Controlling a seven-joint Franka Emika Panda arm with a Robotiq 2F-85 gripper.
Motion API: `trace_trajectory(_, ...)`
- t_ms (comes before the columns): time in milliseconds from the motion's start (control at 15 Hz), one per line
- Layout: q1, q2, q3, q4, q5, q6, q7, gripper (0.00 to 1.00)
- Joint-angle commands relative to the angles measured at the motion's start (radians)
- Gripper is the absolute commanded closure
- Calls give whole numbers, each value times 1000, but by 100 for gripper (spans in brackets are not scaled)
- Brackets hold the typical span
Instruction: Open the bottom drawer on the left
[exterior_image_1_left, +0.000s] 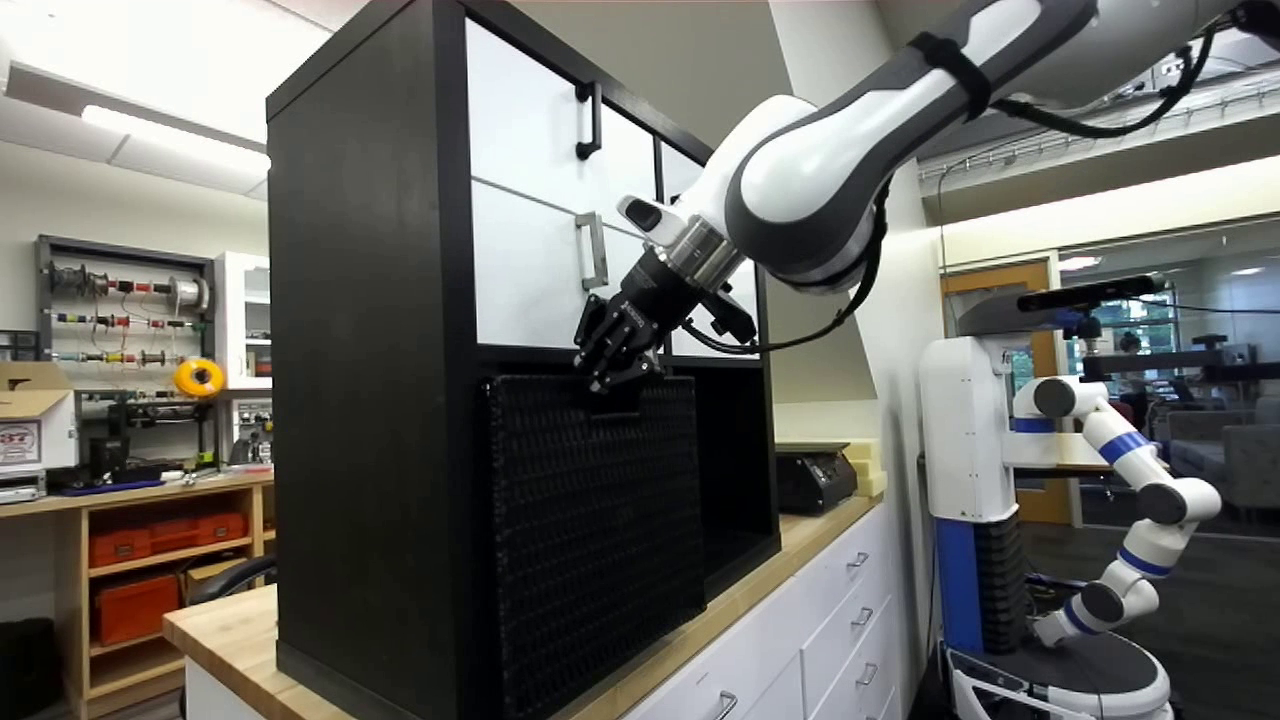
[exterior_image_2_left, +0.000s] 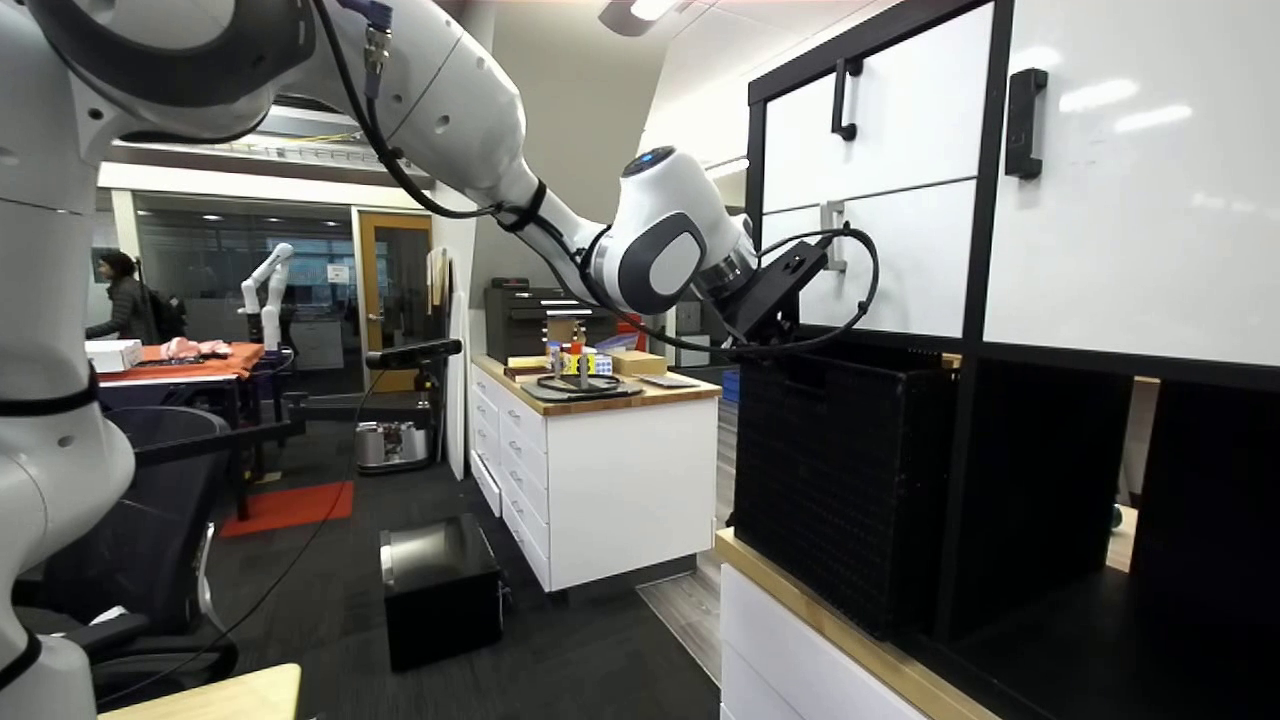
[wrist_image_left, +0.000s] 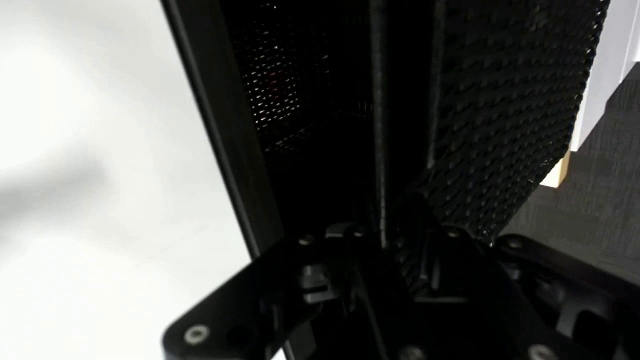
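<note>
The bottom left drawer is a black woven basket (exterior_image_1_left: 600, 530) in the lower row of a black cabinet (exterior_image_1_left: 360, 350). It also shows in an exterior view (exterior_image_2_left: 820, 470), where part of its side stands out in front of the cabinet. In the wrist view, the basket (wrist_image_left: 505, 100) has an open top, with mesh visible inside. My gripper (exterior_image_1_left: 612, 375) is at the middle of the basket's top front rim. In the wrist view, the gripper's fingers (wrist_image_left: 392, 245) are close together, one on each side of the front wall. Dark surfaces hide the exact finger contact.
White cabinet doors (exterior_image_1_left: 525, 270) with black and silver handles (exterior_image_1_left: 592, 250) stand just above my gripper. A dark open-fronted compartment (exterior_image_1_left: 735, 460) is beside the basket. A wooden counter (exterior_image_1_left: 790, 540) with white drawers is below. A cable (exterior_image_2_left: 870, 270) loops around my wrist.
</note>
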Motion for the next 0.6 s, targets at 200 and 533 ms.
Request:
trace_trajectory(200,-43,-196,60,-119,187,-77,-159,97)
trace_trajectory(533,-12,-320,45,-195,333,-124,-214,100)
